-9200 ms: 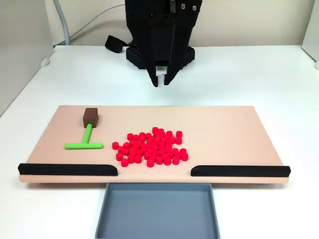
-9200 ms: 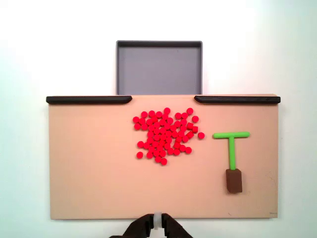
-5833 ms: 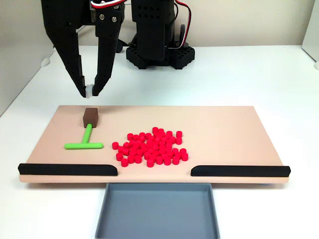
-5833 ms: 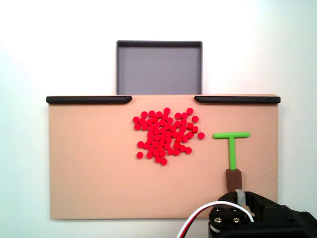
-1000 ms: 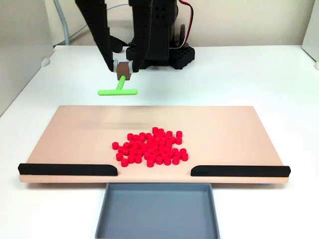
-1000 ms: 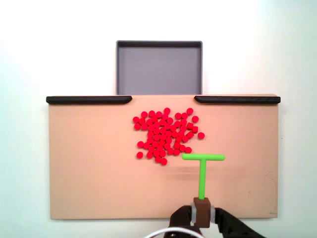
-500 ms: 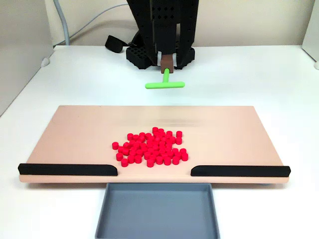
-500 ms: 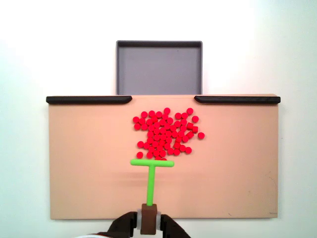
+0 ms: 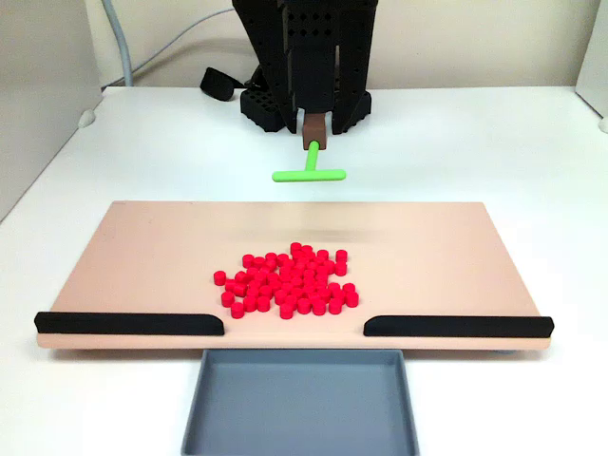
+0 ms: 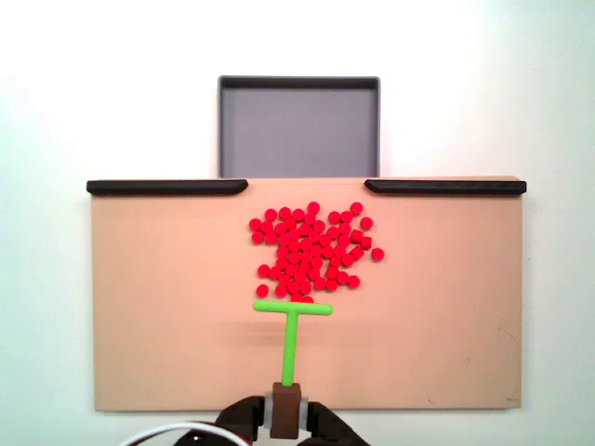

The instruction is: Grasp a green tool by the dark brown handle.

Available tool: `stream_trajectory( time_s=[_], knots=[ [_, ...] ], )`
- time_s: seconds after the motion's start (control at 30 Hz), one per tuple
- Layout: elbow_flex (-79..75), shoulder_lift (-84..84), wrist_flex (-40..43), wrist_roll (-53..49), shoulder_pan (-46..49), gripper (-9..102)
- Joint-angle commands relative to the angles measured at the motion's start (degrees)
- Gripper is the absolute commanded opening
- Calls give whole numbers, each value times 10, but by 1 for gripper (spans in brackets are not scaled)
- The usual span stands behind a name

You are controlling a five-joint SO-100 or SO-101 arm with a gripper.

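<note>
I see the white table [image 9: 494,152] carrying a flat tan rectangular board [image 9: 133,247] [image 10: 167,316], with two long black bars [image 9: 129,324] [image 10: 167,187] along one long edge and a gap between them. A shallow grey rectangular tray [image 9: 299,399] [image 10: 298,125] sits on the table just beyond that gap. The black arm [image 9: 304,47] stands at the opposite side of the board. A cluster of small red cylinders [image 9: 288,280] [image 10: 311,251] lies near the board's middle.

My gripper [image 9: 313,128] [image 10: 285,418] is clamped on the dark brown handle [image 9: 313,147] [image 10: 285,406], one black finger on each side of the block in the top-down fixed view. The small bright-green T-shaped tool [image 9: 309,172] [image 10: 292,325] hangs from it clear of the board, stem pointing away from the arm toward the cylinders. In the top-down fixed view its crossbar lies at the near edge of the red cluster; I cannot tell whether it touches any. In the front fixed view the crossbar floats above the board, inside its far edge.
</note>
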Motion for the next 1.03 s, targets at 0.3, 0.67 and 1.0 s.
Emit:
stream_trajectory(
  time_s=[0.3,0.67,1.0],
  knots=[
    [-2,-1,1,-7,-4,0],
    [-2,16,1,-18,-18,0],
    [-2,21,1,-9,-21,0]
  ],
)
